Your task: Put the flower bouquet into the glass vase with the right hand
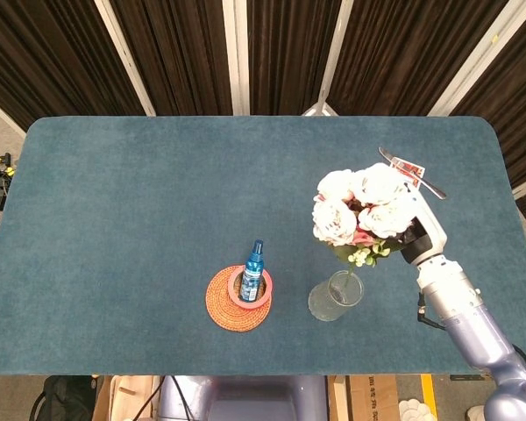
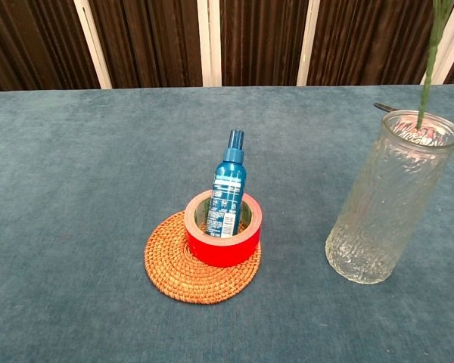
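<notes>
A bouquet (image 1: 361, 209) of pale pink and white blooms hangs above the glass vase (image 1: 336, 296), held upright by my right hand (image 1: 415, 230), which is mostly hidden behind the flowers. In the chest view a green stem (image 2: 430, 60) comes down from the top edge, and its tip reaches the rim of the ribbed glass vase (image 2: 386, 197). The blooms and the hand are outside that view. My left hand shows in neither view.
A blue spray bottle (image 2: 228, 186) stands inside a red tape roll (image 2: 222, 236) on a woven coaster (image 2: 200, 261), left of the vase. A small metal tool with a red tag (image 1: 410, 172) lies at the table's back right.
</notes>
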### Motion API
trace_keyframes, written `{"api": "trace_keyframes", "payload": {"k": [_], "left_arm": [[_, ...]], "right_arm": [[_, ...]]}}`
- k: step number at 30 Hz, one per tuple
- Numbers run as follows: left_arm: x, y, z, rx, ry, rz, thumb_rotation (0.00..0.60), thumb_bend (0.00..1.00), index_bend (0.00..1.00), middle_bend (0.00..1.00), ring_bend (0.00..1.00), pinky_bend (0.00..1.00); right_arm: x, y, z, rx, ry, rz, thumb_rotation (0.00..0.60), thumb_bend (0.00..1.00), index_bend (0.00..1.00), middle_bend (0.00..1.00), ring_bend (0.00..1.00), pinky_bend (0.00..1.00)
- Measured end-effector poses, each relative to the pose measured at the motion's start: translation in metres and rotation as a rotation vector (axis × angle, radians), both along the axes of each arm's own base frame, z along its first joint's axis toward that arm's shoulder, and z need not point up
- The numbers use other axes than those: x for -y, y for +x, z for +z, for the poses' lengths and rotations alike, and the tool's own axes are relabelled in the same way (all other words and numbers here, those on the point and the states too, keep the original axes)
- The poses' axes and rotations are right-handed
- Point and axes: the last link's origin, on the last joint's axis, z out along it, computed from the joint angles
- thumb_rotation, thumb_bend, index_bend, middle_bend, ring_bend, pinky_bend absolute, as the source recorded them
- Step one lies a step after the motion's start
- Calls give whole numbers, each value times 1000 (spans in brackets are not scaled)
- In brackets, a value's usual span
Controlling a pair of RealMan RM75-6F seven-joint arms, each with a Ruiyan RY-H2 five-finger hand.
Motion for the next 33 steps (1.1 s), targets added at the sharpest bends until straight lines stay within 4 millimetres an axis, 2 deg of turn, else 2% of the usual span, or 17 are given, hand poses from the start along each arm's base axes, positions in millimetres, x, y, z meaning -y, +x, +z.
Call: {"api": "trace_keyframes", "payload": {"k": [9,21,26,29,33], "left_arm": [[-1,1,-3,-13,-2,5,600,218,135,0,0,49],[-1,2,-4,-17,-3,9,600,218,135,0,0,49],[-2,2,-6,-22,-9,9,600,218,135,0,0,49],[-2,3,-6,-24,-10,8,600,218,135,0,0,49],[-2,3,-6,-23,-6,10,600,218,135,0,0,48]], "right_arm": [[0,-22,-17,-12,33,-10,600,422,569,431,496,170],[-15,-41,-45,-39,99,28,600,423,570,431,472,169],[-21,-49,-57,-49,131,38,600,423,567,414,399,143],[-23,-52,-62,-55,150,52,600,401,533,369,348,102],[-23,-56,-67,-66,179,69,600,265,408,267,242,38]]}}
